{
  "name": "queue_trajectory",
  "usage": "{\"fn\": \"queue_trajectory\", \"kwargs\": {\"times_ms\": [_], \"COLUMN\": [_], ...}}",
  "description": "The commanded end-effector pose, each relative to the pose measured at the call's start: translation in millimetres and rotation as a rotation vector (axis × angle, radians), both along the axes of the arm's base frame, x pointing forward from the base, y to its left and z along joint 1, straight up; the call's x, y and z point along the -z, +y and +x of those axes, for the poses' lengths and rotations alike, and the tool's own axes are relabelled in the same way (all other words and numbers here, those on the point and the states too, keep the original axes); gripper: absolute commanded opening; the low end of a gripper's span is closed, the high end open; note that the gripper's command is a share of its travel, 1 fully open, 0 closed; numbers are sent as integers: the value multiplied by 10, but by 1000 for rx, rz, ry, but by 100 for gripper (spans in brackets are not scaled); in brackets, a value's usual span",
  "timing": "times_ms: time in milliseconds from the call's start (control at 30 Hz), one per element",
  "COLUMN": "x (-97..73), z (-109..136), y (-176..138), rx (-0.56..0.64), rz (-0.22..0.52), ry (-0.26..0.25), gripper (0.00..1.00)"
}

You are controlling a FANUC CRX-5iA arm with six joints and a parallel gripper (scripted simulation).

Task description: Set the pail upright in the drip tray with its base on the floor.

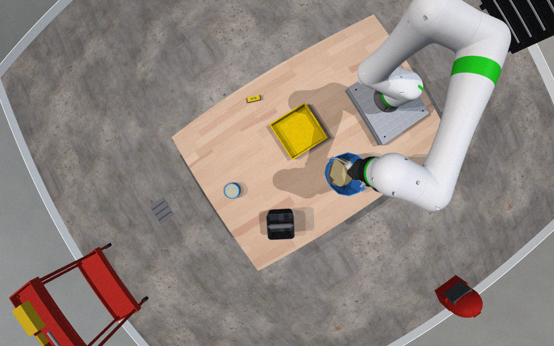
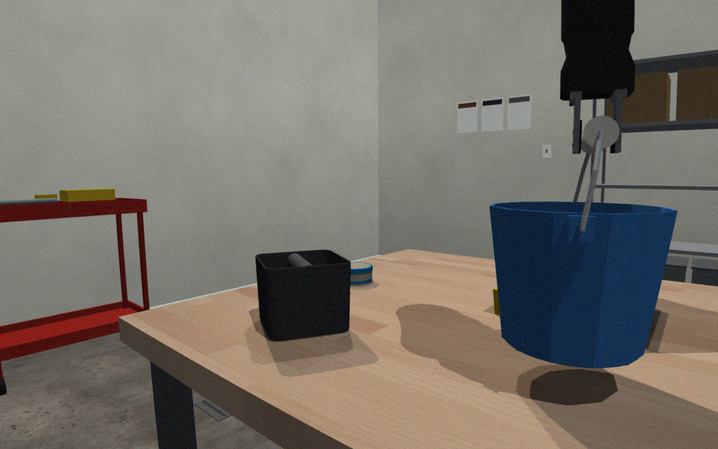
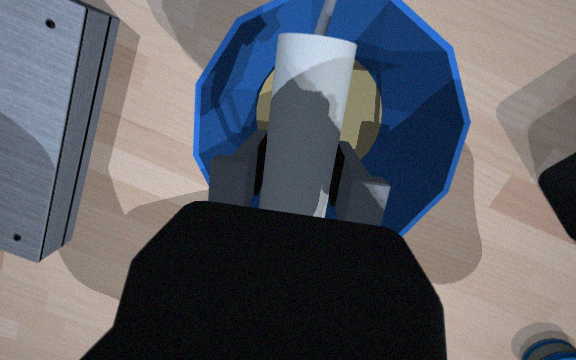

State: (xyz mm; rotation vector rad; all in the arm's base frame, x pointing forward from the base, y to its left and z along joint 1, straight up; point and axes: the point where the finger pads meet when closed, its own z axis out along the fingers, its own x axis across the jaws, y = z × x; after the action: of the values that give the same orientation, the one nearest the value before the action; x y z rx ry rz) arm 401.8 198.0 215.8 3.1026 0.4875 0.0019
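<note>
Hanging below the partly open, two-finger gripper (image 1: pixel 349 168) (image 2: pixel 597 136) (image 3: pixel 299 156), closed on its pale cylindrical grip (image 2: pixel 601 133) (image 3: pixel 310 90), the faceted blue pail (image 1: pixel 346 189) (image 2: pixel 579 284) (image 3: pixel 418 100) clears the table (image 1: pixel 210 146) (image 2: pixel 384 335) (image 3: pixel 158 175), presumably for carrying. In the top view, the square yellow drip tray (image 1: pixel 298 131) lies left of it.

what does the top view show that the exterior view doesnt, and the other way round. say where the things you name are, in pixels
Only the top view: the small yellow level (image 1: pixel 253 98), the robot's base plate (image 1: pixel 384 136) and the tan contents (image 1: pixel 338 173) of the pail.

Only the exterior view: the gap between the pail's underside and the table, three wall sheets (image 2: pixel 492 115), and a shelf's cardboard boxes (image 2: pixel 710 91).

Both: the blue pail (image 1: pixel 333 185) (image 2: pixel 579 279), the black bin (image 1: pixel 280 234) (image 2: pixel 303 301), the blue-rimmed tin (image 1: pixel 232 190) (image 2: pixel 361 273) and the red cart (image 1: pixel 108 284) (image 2: pixel 55 210).
</note>
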Motion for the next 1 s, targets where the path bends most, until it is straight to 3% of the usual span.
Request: {"fn": "queue_trajectory", "kwargs": {"times_ms": [0, 967], "x": [-66, -384], "z": [5, 4], "y": [1, 1], "rx": [0, 0], "rz": [1, 1], "ry": [-2, -2], "gripper": [0, 0]}}
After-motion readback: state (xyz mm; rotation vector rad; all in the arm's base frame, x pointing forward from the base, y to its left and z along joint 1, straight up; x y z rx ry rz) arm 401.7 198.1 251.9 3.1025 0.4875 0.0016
